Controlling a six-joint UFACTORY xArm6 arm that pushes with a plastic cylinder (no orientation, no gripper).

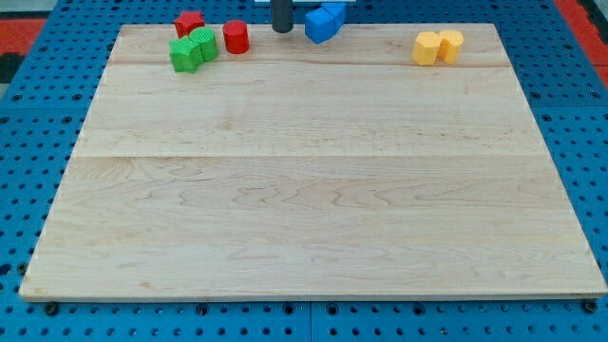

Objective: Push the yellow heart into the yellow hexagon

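My tip (282, 31) holds nothing, being a bare rod, and rests at the board's top edge between the red cylinder (237, 38) and blue block (324, 22). The yellow heart (450, 44) already touches the yellow hexagon (427, 47) at the view's top right, so the task looks finished

Yellow blocks (438, 46), blue blocks (324, 21), red cylinder (236, 37), green blocks (193, 49); pale wood board (313, 190).

Wooden board (313, 209) on blue pegboard (28, 114): along the board's top edge sit two touching green blocks (193, 49), a red block (189, 23), a red cylinder (236, 37), and two touching blue blocks (324, 21).
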